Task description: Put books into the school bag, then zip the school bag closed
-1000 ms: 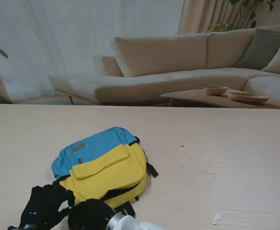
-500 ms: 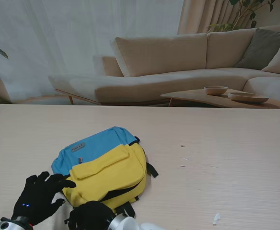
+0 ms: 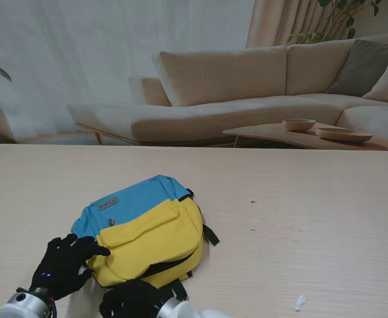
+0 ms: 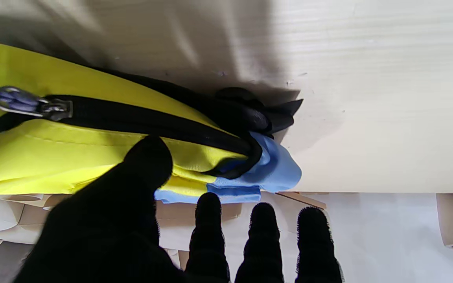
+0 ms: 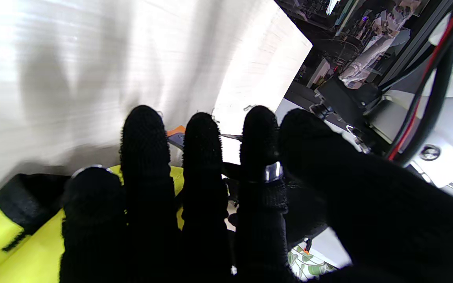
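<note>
School bag [image 3: 144,230]: flat on surface [image 3: 300,218], no books visible, zip [image 4: 140,122] seemingly closed; left hand [image 3: 64,265] beside it, fingers [image 4: 207,228] apart, empty; right hand [image 3: 130,299] nearer me, grasp unclear.

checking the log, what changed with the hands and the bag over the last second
The left hand moved away from the right hand and spread open against the school bag's near-left edge, gripping nothing. The right hand slipped slightly nearer to me. The bag did not move.
</note>
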